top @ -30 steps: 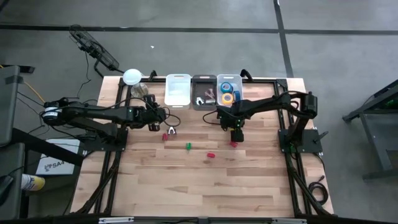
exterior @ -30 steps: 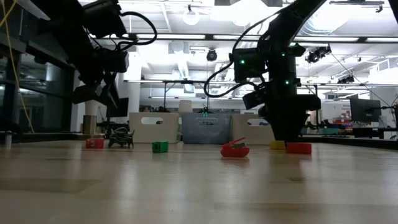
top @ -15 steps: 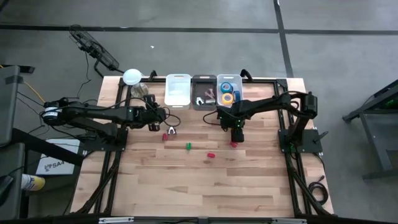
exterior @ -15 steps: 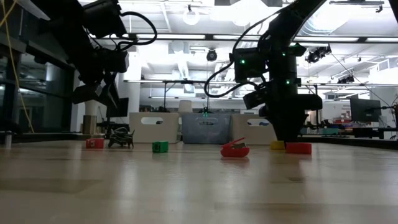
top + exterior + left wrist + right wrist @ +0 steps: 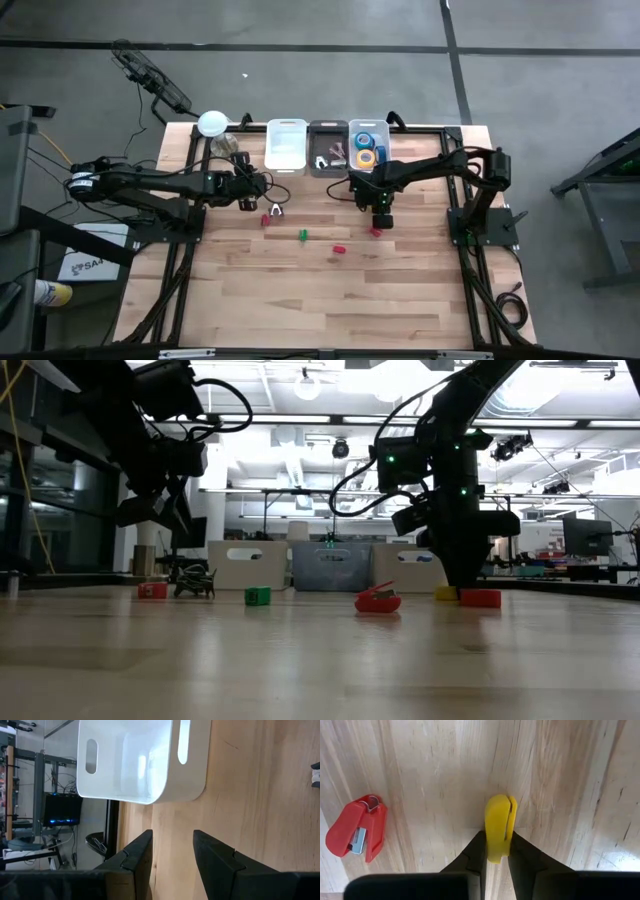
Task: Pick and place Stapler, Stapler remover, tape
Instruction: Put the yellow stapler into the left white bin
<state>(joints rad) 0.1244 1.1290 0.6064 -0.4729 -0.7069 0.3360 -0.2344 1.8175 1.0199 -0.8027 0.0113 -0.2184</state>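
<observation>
The left tool (image 5: 262, 184) hangs over the wooden counter (image 5: 320, 290) just in front of the white bin (image 5: 286, 145). Its fingers (image 5: 137, 860) are apart and hold nothing. Near it on the counter sit a small dark stapler remover (image 5: 276, 210) and a red block (image 5: 265, 220). Next come a green block (image 5: 303, 235) and a red stapler (image 5: 339, 248). At the back, the grey bin (image 5: 328, 148) holds small things, and the clear bin (image 5: 367, 145) holds the tape (image 5: 366, 156) rolls. The right tool (image 5: 495, 851) is down on the counter, squeezing a small yellow stapler (image 5: 499, 826) between its fingers. A second red stapler (image 5: 357, 827) lies beside it.
</observation>
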